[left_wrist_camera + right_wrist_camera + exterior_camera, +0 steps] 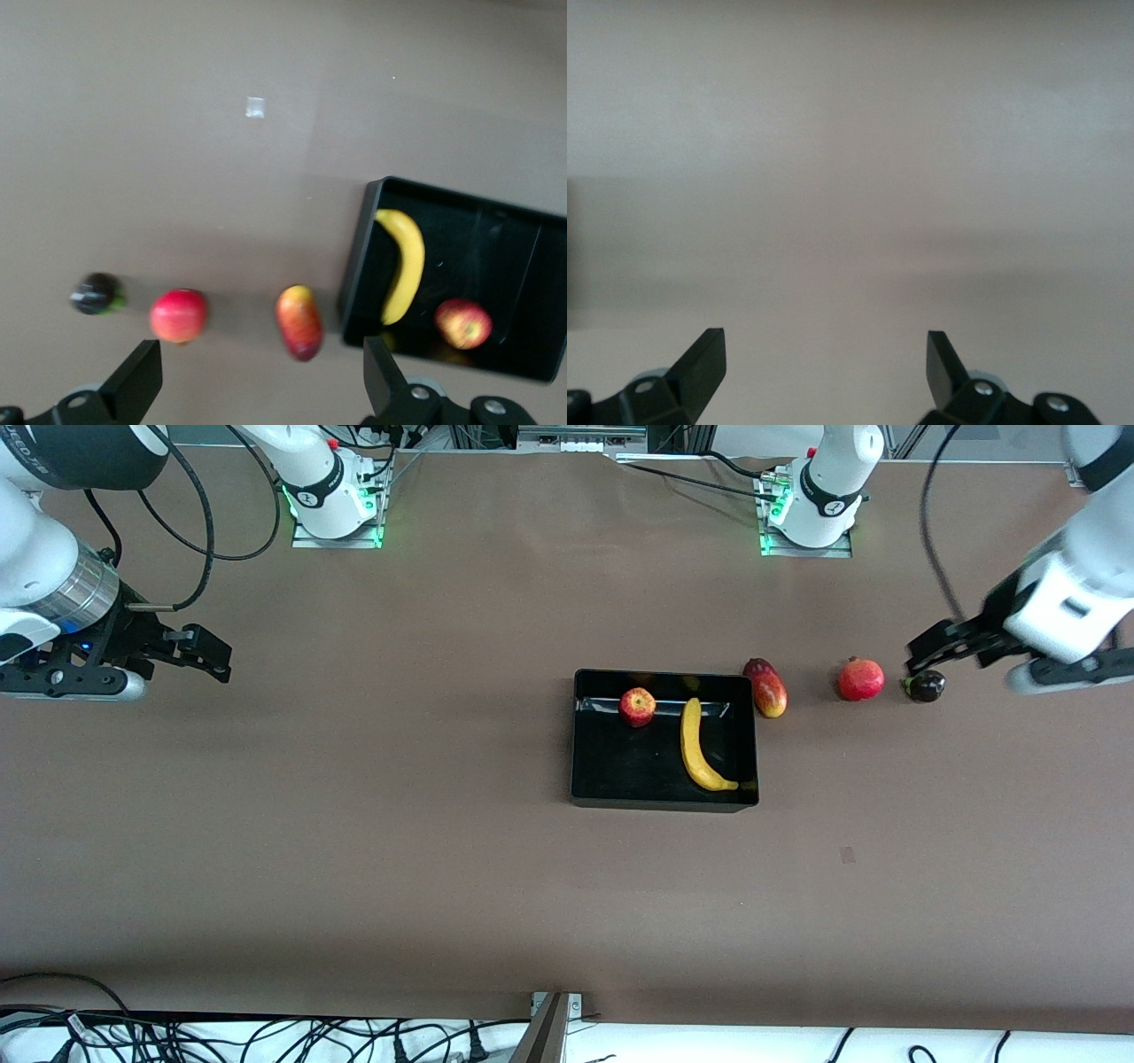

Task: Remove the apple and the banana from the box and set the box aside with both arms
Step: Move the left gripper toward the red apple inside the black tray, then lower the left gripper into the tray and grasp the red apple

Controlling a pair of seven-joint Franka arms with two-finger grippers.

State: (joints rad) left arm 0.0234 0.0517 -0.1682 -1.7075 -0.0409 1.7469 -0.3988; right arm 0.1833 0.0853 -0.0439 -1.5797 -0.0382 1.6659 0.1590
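The black box sits mid-table. The red apple and the yellow banana lie inside it, apart from each other. My left gripper is open and empty, over the table at the left arm's end, high up near a small dark round fruit. My right gripper is open and empty over bare table at the right arm's end. The left wrist view shows its gripper, the box, the banana and the apple. The right wrist view shows only its gripper over bare table.
A red-yellow mango lies against the box's wall toward the left arm's end. A round red pomegranate lies between the mango and the dark fruit. A small grey mark is on the table nearer the front camera.
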